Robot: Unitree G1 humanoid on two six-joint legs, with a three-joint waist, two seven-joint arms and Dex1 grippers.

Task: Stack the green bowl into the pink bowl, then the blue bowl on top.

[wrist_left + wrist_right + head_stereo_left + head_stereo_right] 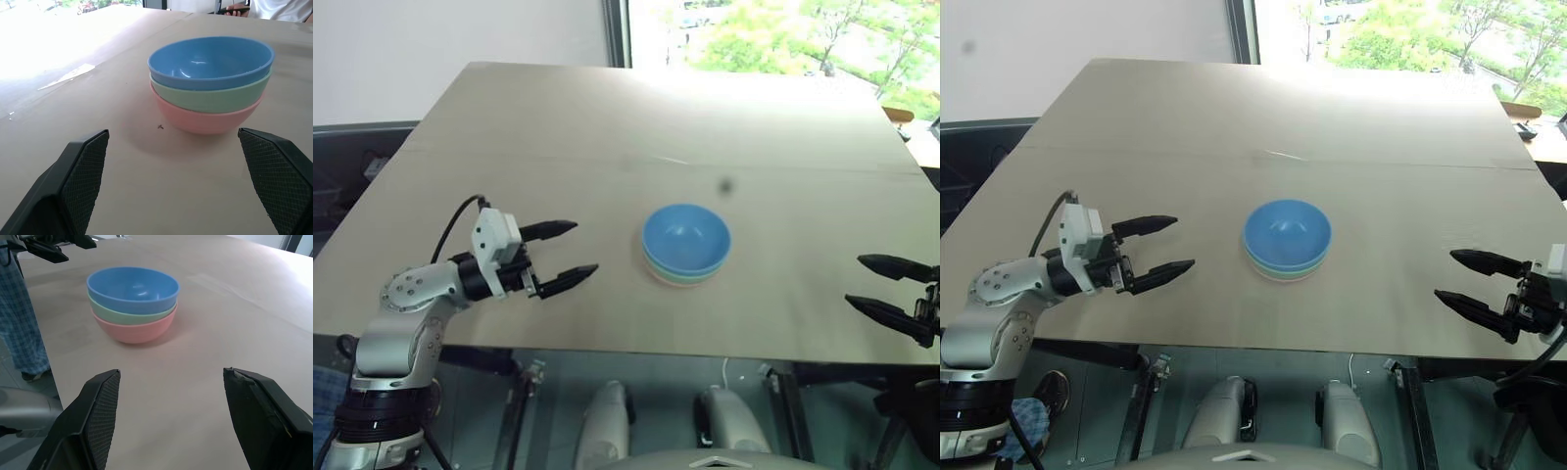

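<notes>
Three bowls stand nested in one stack on my table (509, 117): the blue bowl (686, 238) on top, the green bowl (210, 95) in the middle with only its rim band showing, the pink bowl (205, 117) at the bottom, resting on the wood. The stack sits upright between my two claws, touched by neither.

My left gripper (566, 253) hangs over the table on the stack's left side, its black fingers spread wide and empty, pointing across toward the bowls; the stack lies straight ahead of it, a short way beyond the fingertips (85, 171). My right gripper (1469, 279) hovers at the table's near right edge, released as well, nothing between its fingers, aimed back toward the stack, which sits farther from it than from the left claw.

Beyond the bowls, seen along the left claw, a person's hand (238, 9) rests at the far table edge. Along the right claw, a checked trouser leg (19, 318) stands beside the table.
</notes>
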